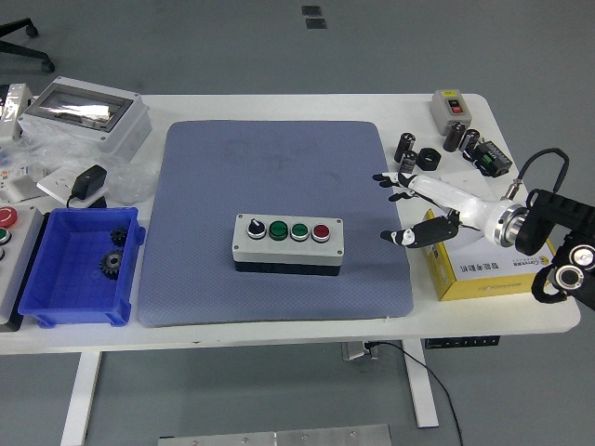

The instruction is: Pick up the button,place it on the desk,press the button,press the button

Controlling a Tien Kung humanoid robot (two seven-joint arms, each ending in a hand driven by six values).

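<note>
The right hand (416, 209) hangs at the right edge of the blue-grey mat (270, 167), its white fingers (398, 181) spread apart from the thumb (409, 237) and holding nothing. It is clear of the button box (288, 245), with a strip of bare mat between the two. The black forearm behind it runs out to the picture's right edge, over a yellow carton (483, 271) lying on the white table (307, 104).

The button box lies flat on the mat, a little below and right of its middle, long side running left to right. Its grey top carries four controls in a row: a black selector knob (256, 228) at the left, then two green buttons (288, 229), then a red button (322, 231) nearest the hand.

Left of the mat, a blue bin (82, 269) holds two black gears (113, 251). Behind it lie a black adapter (90, 179) and a grey enclosure with a clear lid (84, 113). At the table's far right corner stand several black cylinders (407, 153), a small grey switch box (454, 107) with a red button, and a black connector block (490, 160)
</note>
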